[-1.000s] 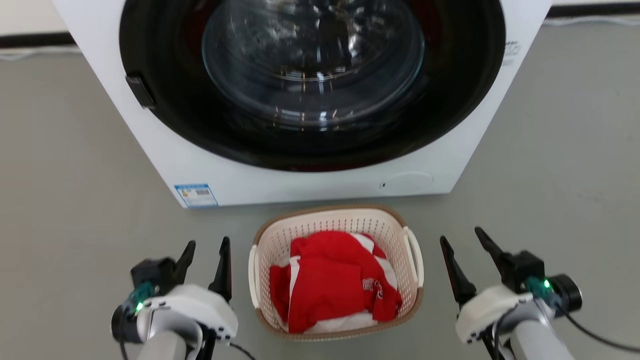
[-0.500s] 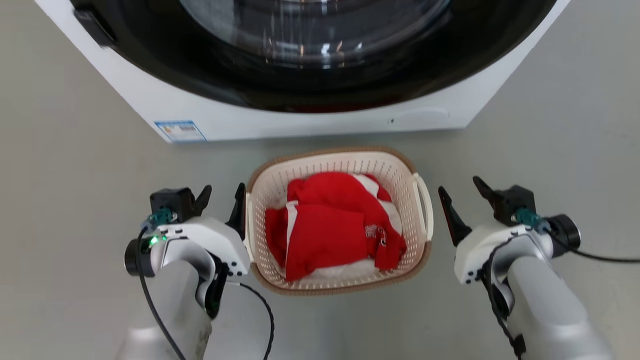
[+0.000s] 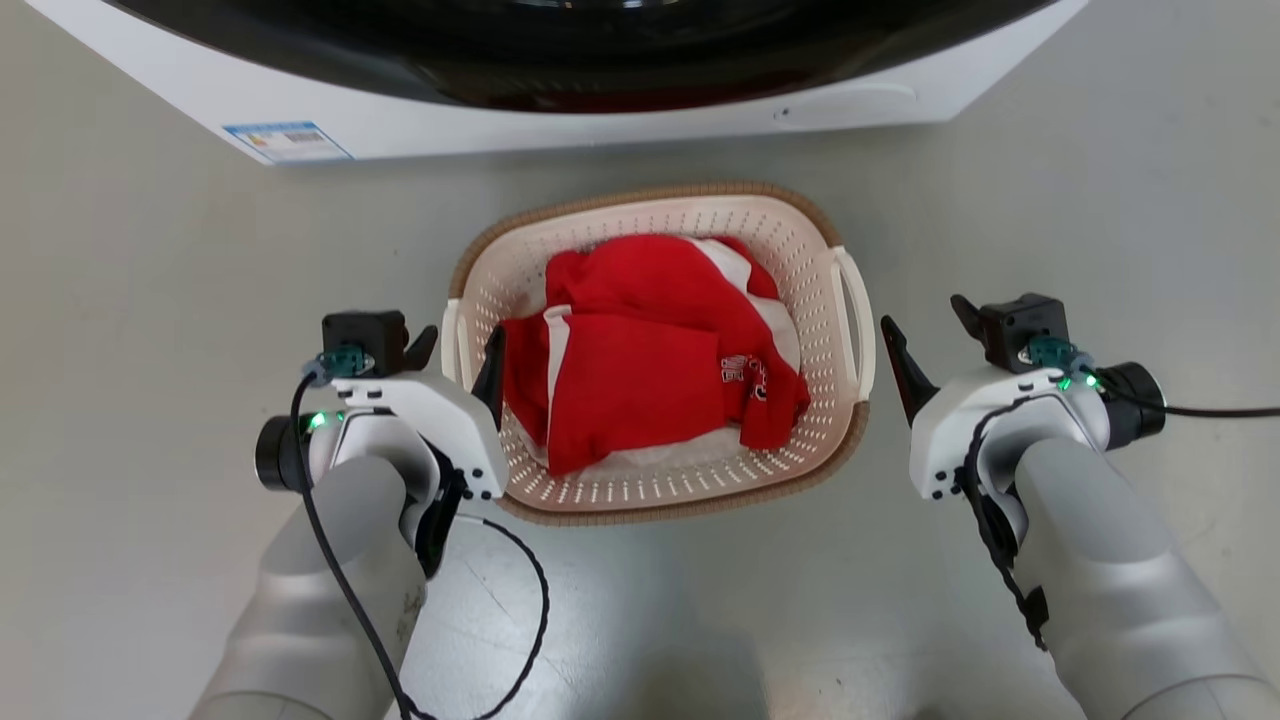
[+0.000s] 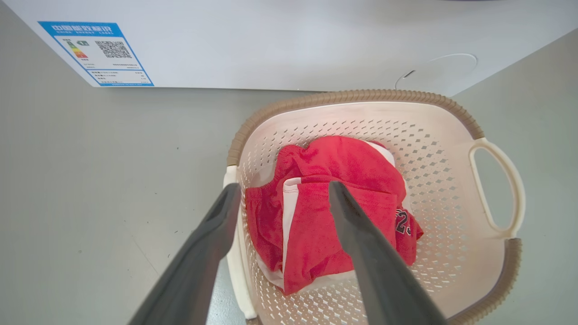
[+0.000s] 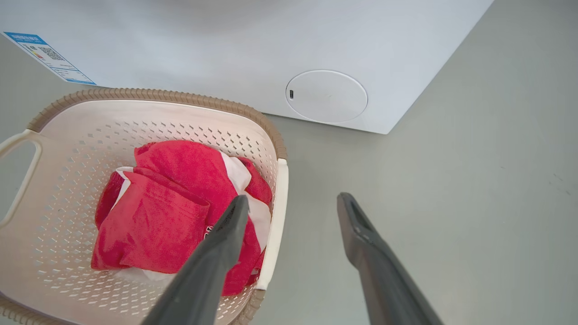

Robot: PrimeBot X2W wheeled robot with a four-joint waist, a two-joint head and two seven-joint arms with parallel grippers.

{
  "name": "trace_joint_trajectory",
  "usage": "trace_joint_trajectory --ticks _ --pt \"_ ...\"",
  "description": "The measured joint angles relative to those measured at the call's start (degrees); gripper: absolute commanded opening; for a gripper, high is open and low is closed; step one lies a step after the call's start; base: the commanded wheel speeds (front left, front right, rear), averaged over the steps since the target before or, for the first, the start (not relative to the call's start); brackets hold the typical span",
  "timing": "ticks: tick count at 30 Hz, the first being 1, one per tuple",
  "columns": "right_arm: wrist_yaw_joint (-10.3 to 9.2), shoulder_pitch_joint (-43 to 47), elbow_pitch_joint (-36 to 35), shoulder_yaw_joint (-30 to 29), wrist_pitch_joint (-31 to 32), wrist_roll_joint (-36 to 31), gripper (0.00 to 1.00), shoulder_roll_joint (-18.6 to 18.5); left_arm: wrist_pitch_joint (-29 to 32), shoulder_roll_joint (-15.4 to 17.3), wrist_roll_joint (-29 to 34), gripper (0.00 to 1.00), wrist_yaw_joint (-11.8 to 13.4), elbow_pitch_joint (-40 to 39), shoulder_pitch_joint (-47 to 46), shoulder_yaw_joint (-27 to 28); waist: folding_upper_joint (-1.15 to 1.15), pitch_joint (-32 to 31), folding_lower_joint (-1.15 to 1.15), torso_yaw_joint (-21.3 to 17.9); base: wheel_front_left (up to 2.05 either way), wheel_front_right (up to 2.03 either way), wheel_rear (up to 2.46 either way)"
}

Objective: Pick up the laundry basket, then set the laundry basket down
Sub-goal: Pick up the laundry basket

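Basket point(image 3: 800, 250) sits upright on the grey floor point(image 3: 150, 300), open top up, just in front of the washer point(image 3: 600, 130) and between the two grippers. Its long axis runs side to side across the head view, handle to handle, roughly along the washer's front. The right end lies slightly nearer the machine. The brown rim rings the cream perforated walls, and red and white clothes point(image 3: 640, 350) lie bunched inside.

At the left handle point(image 3: 450, 340) the left gripper point(image 3: 458, 358) is spread wide and holds nothing. One finger is outside the basket wall and the other is above the clothes, so the handle falls between them. Whether either finger touches the plastic cannot be told.

The right gripper point(image 3: 922, 315) is likewise spread and empty, next to the right handle point(image 3: 858, 310). From the head its inner finger looks just outside the loop. In the right wrist view the handle point(image 5: 276, 212) shows between the two fingers, the inner one over the clothes point(image 5: 158, 216), the outer one over bare floor.

A blue label point(image 3: 287, 141) marks the washer's lower left corner.
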Motion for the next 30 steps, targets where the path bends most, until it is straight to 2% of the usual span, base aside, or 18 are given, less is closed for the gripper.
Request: trace_joint_trajectory --ticks 11,17,30 --pt "0.00 -5.5 5.4 4.2 -1.1 4.1 1.00 0.1 0.0 -0.1 -2.6 1.00 0.6 5.1 -5.1 -3.1 0.00 5.9 0.00 -0.2 0.00 0.00 0.00" --pt "0.00 -7.3 6.8 6.0 -1.8 5.7 1.00 0.1 0.0 0.0 -2.7 1.00 2.1 6.8 -6.7 -3.8 0.00 8.0 0.00 -0.2 0.00 0.00 0.00" --pt "0.00 -9.0 8.6 8.9 -3.1 8.5 1.00 0.1 -0.3 0.5 -3.0 1.00 4.0 7.7 -7.6 -3.7 0.00 9.5 0.00 0.1 0.00 0.00 0.00"
